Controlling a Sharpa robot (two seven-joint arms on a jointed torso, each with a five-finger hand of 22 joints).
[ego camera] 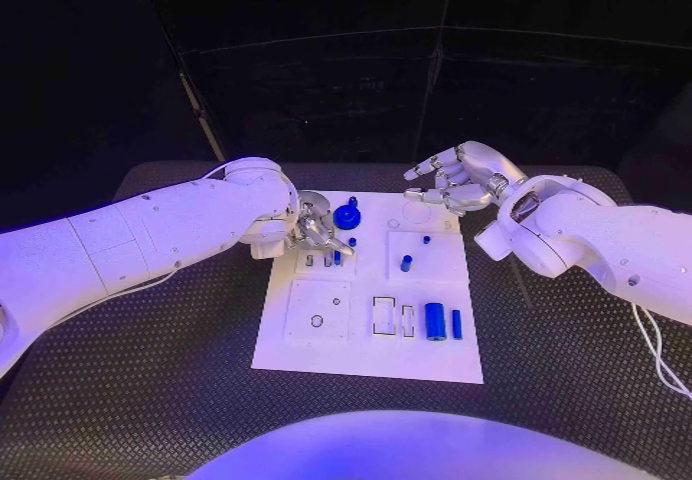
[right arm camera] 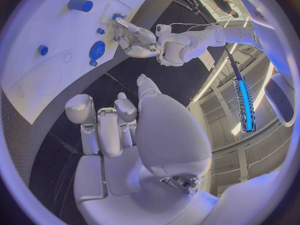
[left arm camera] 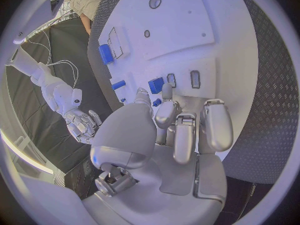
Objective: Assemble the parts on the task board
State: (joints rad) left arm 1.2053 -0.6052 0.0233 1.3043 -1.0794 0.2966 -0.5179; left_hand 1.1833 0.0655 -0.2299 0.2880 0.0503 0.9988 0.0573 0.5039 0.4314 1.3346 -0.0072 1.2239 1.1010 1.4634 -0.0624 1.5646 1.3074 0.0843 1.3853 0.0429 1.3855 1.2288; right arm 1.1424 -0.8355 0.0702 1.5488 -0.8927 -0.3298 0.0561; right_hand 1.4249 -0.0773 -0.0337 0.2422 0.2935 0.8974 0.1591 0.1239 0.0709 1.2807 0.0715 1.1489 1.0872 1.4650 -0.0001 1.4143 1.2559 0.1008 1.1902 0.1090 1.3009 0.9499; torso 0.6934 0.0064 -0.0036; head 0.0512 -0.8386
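Observation:
The white task board point(ego camera: 325, 345) lies mid-table with blue parts on it: a large cylinder point(ego camera: 434, 321) beside a slimmer bar point(ego camera: 456, 323), a small peg point(ego camera: 405, 263) and a round knob point(ego camera: 348, 214). My left hand point(ego camera: 315, 232) hovers over the board's far left section with its fingers curled down. In the left wrist view its fingertips point(left arm camera: 166, 92) stand close beside a blue block point(left arm camera: 155, 84) and a tiny blue peg point(left arm camera: 156, 102); I cannot tell whether it pinches anything. My right hand point(ego camera: 454, 180) hangs at the board's far right corner, fingers apart and holding nothing.
The board has bare rectangular slots point(ego camera: 384, 315) and a small ring hole point(ego camera: 316, 321) in its near half. Black ribbed table surface point(ego camera: 562, 340) surrounds the board on all sides. From the right wrist view the left hand point(right arm camera: 134, 37) and the round knob point(right arm camera: 97, 50) are visible.

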